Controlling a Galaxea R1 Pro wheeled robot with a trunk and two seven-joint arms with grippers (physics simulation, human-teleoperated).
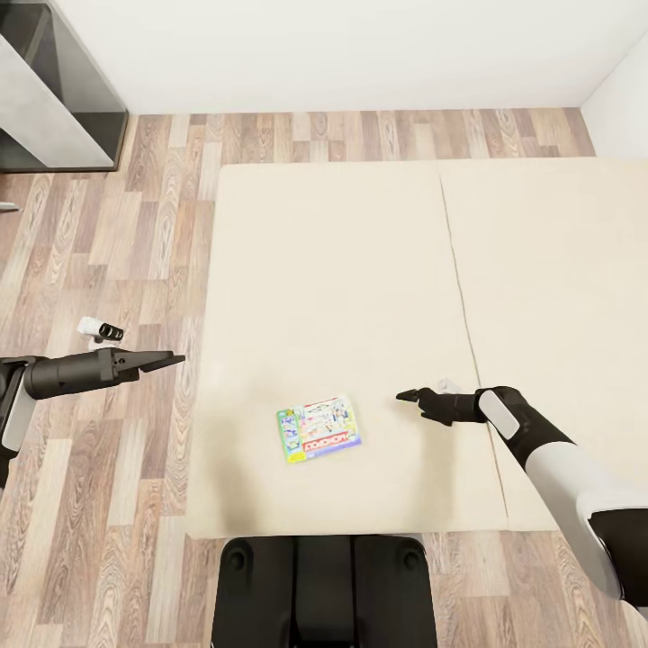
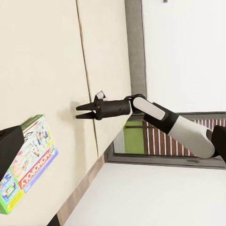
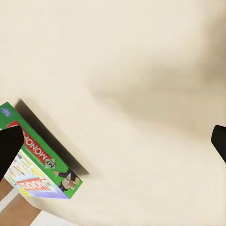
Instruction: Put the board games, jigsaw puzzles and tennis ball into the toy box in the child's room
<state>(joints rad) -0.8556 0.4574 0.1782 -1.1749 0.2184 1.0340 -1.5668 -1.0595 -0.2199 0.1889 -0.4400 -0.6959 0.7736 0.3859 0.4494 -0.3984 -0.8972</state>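
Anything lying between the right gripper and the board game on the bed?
Nothing: head view shows bare mattress between the right gripper and the board game.

Left arm, dark grey forearm, reaching in from 9 o'clock of head view, roughly level, pointing toward 3. Left black two-finger gripper [image 1: 171,360] at its tip, fingers wide apart, open, holding nothing. Right arm, white upper shell w/ black wrist, coming in from 4 o'clock, bent at elbow. Right black gripper [image 1: 407,395] [image 2: 78,111] pointing toward 9, fingers wide apart, empty.
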